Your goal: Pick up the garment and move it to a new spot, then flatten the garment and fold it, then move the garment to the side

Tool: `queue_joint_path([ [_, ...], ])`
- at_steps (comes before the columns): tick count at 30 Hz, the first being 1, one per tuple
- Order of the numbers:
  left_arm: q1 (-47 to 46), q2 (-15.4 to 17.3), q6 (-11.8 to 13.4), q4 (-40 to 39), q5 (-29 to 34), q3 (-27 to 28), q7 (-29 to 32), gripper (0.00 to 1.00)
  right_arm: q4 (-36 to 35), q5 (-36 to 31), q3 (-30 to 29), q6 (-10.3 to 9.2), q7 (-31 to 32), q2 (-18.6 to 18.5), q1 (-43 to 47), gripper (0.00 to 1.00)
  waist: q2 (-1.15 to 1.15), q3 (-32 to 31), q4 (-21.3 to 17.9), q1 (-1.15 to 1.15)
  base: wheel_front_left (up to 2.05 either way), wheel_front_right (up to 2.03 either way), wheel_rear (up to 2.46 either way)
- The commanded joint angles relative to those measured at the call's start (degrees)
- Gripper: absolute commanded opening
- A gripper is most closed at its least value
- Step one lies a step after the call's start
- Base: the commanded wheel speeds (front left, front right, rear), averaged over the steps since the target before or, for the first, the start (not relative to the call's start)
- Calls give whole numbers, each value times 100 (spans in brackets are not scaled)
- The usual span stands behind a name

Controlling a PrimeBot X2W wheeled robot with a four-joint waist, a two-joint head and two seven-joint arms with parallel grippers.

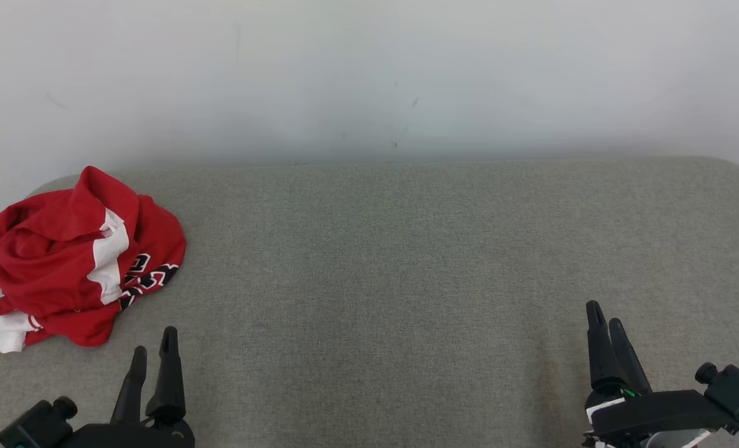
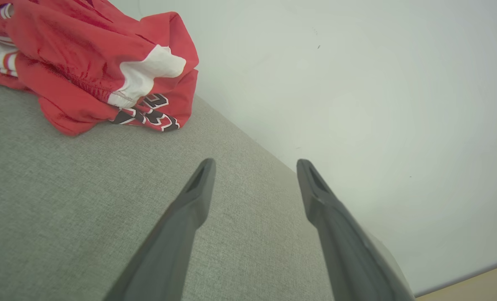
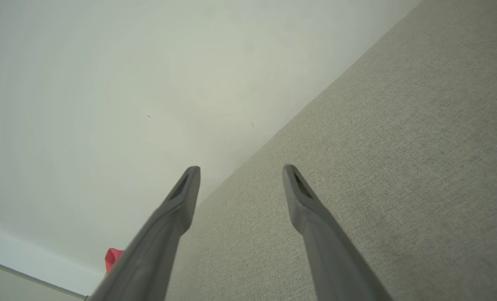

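A red garment (image 1: 71,258) with white panels and dark lettering lies crumpled in a heap at the far left of the grey cloth-covered table (image 1: 394,267). The left wrist view has the same garment (image 2: 85,62) at its upper left, and a red tip of it (image 3: 112,258) peeks past a finger in the right wrist view. My left gripper (image 1: 153,348) stands open just below and to the right of the heap, apart from it. Far off at the lower right, my right gripper (image 1: 606,317) is open with nothing between its fingers.
A plain white wall (image 1: 369,74) rises directly behind the table's far edge. The table's corners are rounded at the back left and back right. The garment overhangs or nears the table's left edge.
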Motion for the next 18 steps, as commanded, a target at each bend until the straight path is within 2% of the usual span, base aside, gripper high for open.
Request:
queue_joint_path([
  [1, -22, 55, 26, -112, 245, -19, -56, 100, -94, -258, 31, -5, -54, -21, -64, 100, 0, 1, 0, 0, 0, 0, 0],
  [6, 3, 83, 95, -150, 690, -95, -147, 100, -144, -857, 103, -5, -142, -22, -46, 100, 0, 8, 7, 0, 0, 0, 0],
  [18, 22, 150, 224, -236, 1545, -190, -359, 100, -173, -1822, 221, -6, -359, -24, -43, 100, 0, 29, 25, 0, 0, 0, 0],
])
